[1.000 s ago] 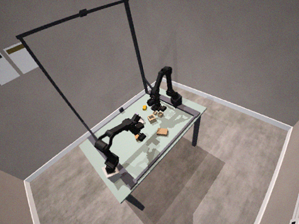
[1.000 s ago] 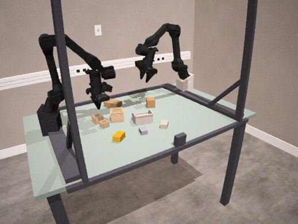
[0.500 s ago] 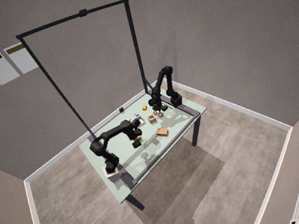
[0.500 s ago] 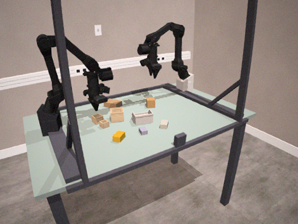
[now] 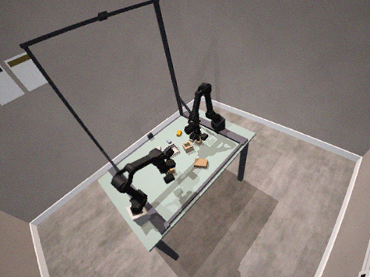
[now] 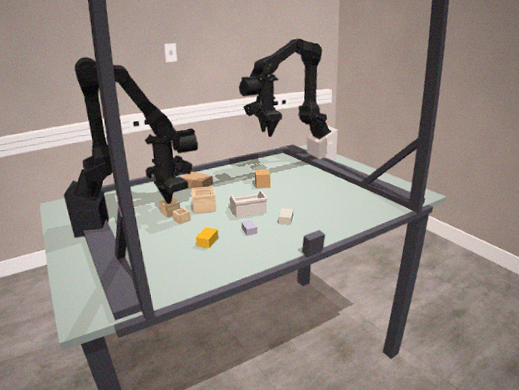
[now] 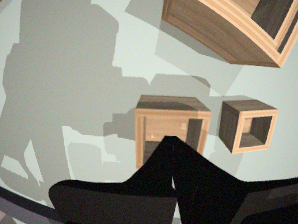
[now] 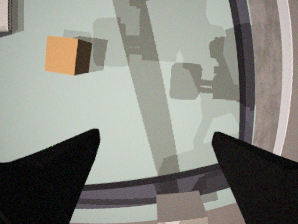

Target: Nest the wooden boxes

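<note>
Left pincer [image 5: 197,138] [image 6: 169,201] [image 7: 171,137]: clenched, nothing in it, pointing down. Tips are right over the medium wooden box [image 6: 170,208] [image 7: 172,120], open side up; can't tell if they touch it. The smallest box [image 6: 181,216] [image 7: 230,127] sits just beside that one, also open side up, apart from it. Next out, near the pincer: the biggest open box [image 5: 187,148] [image 6: 204,203] [image 7: 215,37], upright on the table [image 6: 350,194], stepped rims at its mouth. Neither small box is in it.

Farther from that pincer: tan block [image 5: 200,162] [image 6: 198,178], yellow block [image 5: 178,133] [image 6: 207,238], pale bin [image 5: 174,150] [image 6: 248,206], lavender block [image 5: 169,141] [image 6: 249,227], cream block [image 6: 286,217].

Right pincer [image 5: 169,175] [image 6: 267,132] [image 8: 156,132]: released, wide, nothing between the fingers, well above the table. Orange block [image 5: 172,170] [image 6: 262,179] [image 8: 61,55] is on the table, off to one side of it.
</note>
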You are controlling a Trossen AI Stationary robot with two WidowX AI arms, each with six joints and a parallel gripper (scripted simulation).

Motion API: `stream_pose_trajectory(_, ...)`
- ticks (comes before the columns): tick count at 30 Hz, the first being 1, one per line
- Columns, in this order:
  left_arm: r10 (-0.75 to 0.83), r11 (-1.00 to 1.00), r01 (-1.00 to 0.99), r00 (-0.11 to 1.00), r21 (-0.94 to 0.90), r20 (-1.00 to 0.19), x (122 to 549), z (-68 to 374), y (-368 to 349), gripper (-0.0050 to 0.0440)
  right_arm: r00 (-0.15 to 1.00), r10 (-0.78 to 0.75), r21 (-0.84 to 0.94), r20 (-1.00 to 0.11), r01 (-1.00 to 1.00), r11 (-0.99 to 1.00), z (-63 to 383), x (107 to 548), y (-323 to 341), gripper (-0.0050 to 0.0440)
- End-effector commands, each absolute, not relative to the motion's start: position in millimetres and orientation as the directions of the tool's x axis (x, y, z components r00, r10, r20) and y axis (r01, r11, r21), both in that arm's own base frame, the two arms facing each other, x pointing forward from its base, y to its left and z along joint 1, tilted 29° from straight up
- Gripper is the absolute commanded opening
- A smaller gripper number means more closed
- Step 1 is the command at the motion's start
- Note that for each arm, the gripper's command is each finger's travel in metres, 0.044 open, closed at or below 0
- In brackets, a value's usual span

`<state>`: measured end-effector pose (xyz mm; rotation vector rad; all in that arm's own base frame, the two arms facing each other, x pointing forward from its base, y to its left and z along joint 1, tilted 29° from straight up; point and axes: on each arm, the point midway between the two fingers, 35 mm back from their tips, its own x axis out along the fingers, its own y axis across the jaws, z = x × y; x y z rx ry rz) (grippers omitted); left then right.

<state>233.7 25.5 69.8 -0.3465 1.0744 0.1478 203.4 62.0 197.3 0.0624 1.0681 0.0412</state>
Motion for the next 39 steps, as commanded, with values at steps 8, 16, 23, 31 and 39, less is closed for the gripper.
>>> stream_pose_trajectory(8, -0.048, 0.936, -0.285, 0.474, -0.205, -0.879, 239.5, 60.5, 25.0, 0.0024, 0.494, 0.071, 0.081, -0.867, -0.001, 0.997, 201.7, 202.5, 61.5, 0.04)
stream_pose_trajectory(16, -0.046, 0.937, -0.281, 0.488, -0.207, -0.871, 241.9, 65.4, 25.8, 0.0191, 0.494, 0.071, 0.081, -0.867, -0.001, 0.997, 201.7, 202.5, 61.5, 0.04)
stream_pose_trajectory(23, -0.046, 0.937, -0.281, 0.488, -0.207, -0.871, 241.9, 65.4, 25.8, 0.0191, 0.494, 0.071, 0.081, -0.867, -0.001, 0.997, 201.7, 202.5, 61.5, 0.04)
stream_pose_trajectory(31, -0.046, 0.937, -0.281, 0.488, -0.207, -0.871, 241.9, 65.4, 25.8, 0.0191, 0.494, 0.071, 0.081, -0.867, -0.001, 0.997, 201.7, 202.5, 61.5, 0.04)
stream_pose_trajectory(39, -0.045, 0.938, -0.275, 0.504, -0.209, -0.863, 233.3, 95.0, 28.7, 0.0191, 0.494, 0.071, 0.081, -0.867, -0.001, 0.997, 201.7, 202.5, 61.5, 0.04)
